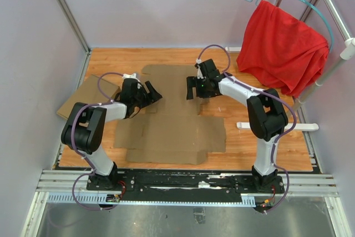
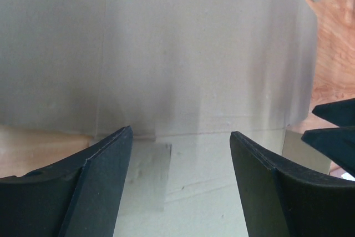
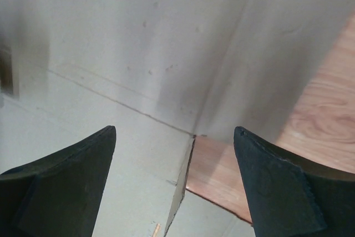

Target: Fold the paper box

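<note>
the paper box [image 1: 172,131] lies opened out flat as a brown corrugated die-cut sheet in the middle of the wooden tabletop [image 1: 244,148], its panels and flaps not yet raised. a separate tan cardboard piece [image 1: 83,95] sits off at the left edge. the left fingers [image 1: 151,94] hover spread apart over the sheet's left side, and the right fingers [image 1: 194,89] hover, also spread apart and holding nothing, over its far right part. the sheet should be light and stiff across each panel, but it will likely hinge readily along the pressed crease lines and crush or kink if pinched hard mid-panel. its surface looks matte, so grip should be fair. the hard part is that it lies flush on the wood, leaving little to get a finger under. the right wrist view shows a cut where a flap meets a panel, possibly with a slightly lifted corner, though the blur makes that uncertain. that free flap edge looks like the best hold, with the other arm pressing the neighbouring panel down.
</note>
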`<action>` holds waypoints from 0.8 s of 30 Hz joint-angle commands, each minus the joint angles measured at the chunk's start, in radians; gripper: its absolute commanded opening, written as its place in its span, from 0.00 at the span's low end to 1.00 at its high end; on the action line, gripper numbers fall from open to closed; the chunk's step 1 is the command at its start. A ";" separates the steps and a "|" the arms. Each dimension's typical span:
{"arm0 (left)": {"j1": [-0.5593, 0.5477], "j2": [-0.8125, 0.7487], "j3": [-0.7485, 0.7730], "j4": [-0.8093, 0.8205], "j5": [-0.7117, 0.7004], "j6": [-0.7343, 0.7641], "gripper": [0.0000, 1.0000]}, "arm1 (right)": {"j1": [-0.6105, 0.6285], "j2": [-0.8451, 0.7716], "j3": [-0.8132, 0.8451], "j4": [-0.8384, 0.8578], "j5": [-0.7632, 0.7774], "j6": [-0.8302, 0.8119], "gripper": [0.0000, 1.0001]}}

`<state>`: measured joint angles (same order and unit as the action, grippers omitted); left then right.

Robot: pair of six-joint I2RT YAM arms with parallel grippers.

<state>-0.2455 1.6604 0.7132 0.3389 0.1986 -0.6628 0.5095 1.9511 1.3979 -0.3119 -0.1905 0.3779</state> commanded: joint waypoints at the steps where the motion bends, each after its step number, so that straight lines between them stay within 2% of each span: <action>1: -0.006 0.050 0.090 -0.072 -0.021 0.008 0.77 | -0.029 0.022 0.085 -0.038 -0.022 -0.035 0.88; 8: 0.001 0.047 0.182 -0.184 -0.091 0.040 0.77 | -0.049 0.067 0.207 -0.150 -0.008 -0.040 0.87; 12: 0.002 -0.045 0.182 -0.319 -0.226 0.063 0.78 | -0.047 -0.007 0.104 -0.172 0.057 0.010 0.85; 15: 0.002 -0.140 0.126 -0.375 -0.294 0.063 0.79 | -0.028 -0.088 -0.009 -0.160 0.106 0.044 0.84; 18: 0.001 -0.255 0.040 -0.368 -0.300 0.052 0.79 | 0.021 -0.165 -0.102 -0.158 0.172 0.063 0.84; 22: 0.000 -0.378 -0.058 -0.372 -0.293 0.039 0.79 | 0.071 -0.223 -0.190 -0.127 0.181 0.094 0.83; 24: 0.000 -0.431 -0.099 -0.380 -0.288 0.032 0.79 | 0.086 -0.214 -0.197 -0.115 0.186 0.106 0.78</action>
<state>-0.2443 1.3083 0.6792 -0.0090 -0.0723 -0.6262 0.5579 1.7576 1.2217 -0.4461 -0.0521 0.4366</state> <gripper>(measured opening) 0.786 0.826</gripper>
